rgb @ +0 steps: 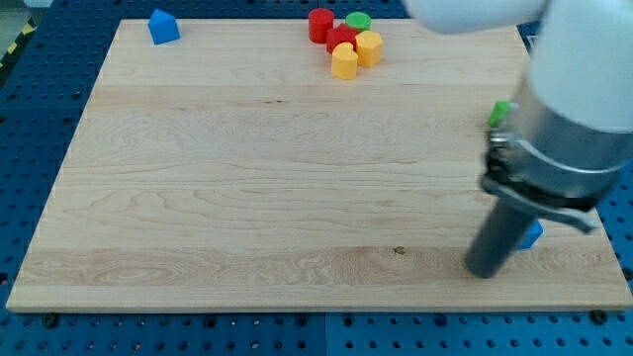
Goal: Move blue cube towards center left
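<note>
The blue cube (pixel 533 234) lies near the board's lower right, mostly hidden behind my rod. My tip (pixel 485 270) rests on the board just to the view's left of and slightly below the cube, close to it; whether they touch cannot be told. The wooden board (pixel 247 198) fills most of the view.
A second blue block (pixel 163 26) sits at the top left corner. At the top middle is a cluster: a red cylinder (pixel 320 24), a red block (pixel 341 39), a green block (pixel 358 20) and two yellow blocks (pixel 344 61) (pixel 369 46). A green block (pixel 499 113) peeks out at the right beside the arm.
</note>
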Controlling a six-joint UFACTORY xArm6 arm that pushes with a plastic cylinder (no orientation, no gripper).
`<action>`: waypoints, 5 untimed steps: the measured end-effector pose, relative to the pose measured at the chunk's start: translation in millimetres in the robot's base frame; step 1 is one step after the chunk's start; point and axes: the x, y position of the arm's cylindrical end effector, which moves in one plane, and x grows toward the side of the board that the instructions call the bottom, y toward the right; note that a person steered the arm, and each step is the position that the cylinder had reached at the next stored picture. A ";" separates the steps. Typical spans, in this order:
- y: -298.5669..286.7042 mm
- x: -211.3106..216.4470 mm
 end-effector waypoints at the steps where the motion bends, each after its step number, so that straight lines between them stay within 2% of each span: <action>1: 71.7 -0.1; 2: 91.6 -0.2; 3: 88.1 -21.5; 5: 30.5 -34.1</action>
